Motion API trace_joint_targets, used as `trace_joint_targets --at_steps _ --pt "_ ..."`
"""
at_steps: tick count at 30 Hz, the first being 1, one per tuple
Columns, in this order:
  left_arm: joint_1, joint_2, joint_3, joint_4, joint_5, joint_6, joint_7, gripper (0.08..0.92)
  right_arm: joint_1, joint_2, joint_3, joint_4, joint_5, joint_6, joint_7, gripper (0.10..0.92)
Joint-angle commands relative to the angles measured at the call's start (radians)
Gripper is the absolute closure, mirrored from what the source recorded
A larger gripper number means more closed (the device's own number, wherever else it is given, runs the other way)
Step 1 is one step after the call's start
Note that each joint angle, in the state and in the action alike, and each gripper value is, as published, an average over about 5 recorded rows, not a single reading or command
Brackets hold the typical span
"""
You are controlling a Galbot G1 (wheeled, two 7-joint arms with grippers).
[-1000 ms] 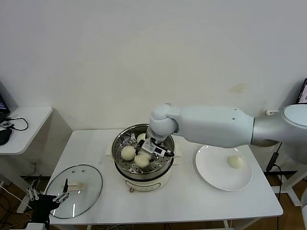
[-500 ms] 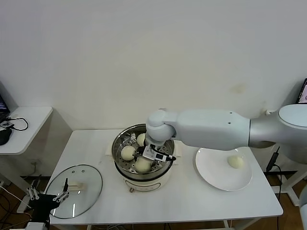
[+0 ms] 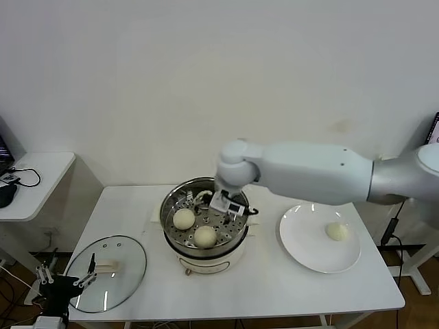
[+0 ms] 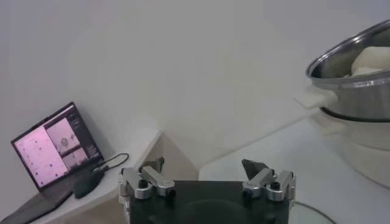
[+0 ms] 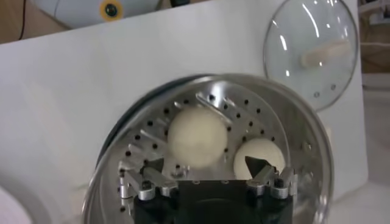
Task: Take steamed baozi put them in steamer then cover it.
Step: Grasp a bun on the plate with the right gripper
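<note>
Steel fingers of the right gripper now stand wide apart and empty above the perforated tray, having released a baozi and lifted clear of it since a second ago. That bun rests in the steamer beside a second bun, a third is partly hidden behind the wrist, and one baozi waits on the white plate, so one transfer remains by my judgement. Well apart at the table's near left corner, the cover lies flat with the idle left gripper, jaws apart, just beside it.

wall: plain white | white table | side desk: laptop
</note>
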Motion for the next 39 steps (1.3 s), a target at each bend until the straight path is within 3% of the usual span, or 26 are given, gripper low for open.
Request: trace_joint_targets --at_steps 1,8,18,28,39 --pt "0.004 0.009 -0.009 0.001 -0.003 -0.001 0.001 0.177 0.016 -0.215 0.132 0.000 0.125 -0.205 -0.061 0.203" --pt "0.001 0.025 -0.006 -0.004 -0.008 -0.001 0.003 0.177 -0.049 -0.462 0.168 0.065 0.121 -0.356 -0.085 0.203" --pt "-0.015 0.042 0.019 -0.003 -0.006 0.002 0.006 0.177 -0.293 -0.692 0.314 0.066 -0.057 -0.353 -0.078 0.203" --pt "-0.012 0.044 0.025 -0.004 0.000 0.007 0.009 0.177 -0.663 -0.726 0.599 -0.032 -0.219 -0.327 -0.061 0.203" --pt "0.001 0.036 0.017 -0.003 0.003 0.010 0.010 0.177 -0.776 -0.594 0.740 -0.236 -0.298 -0.313 -0.045 0.202"
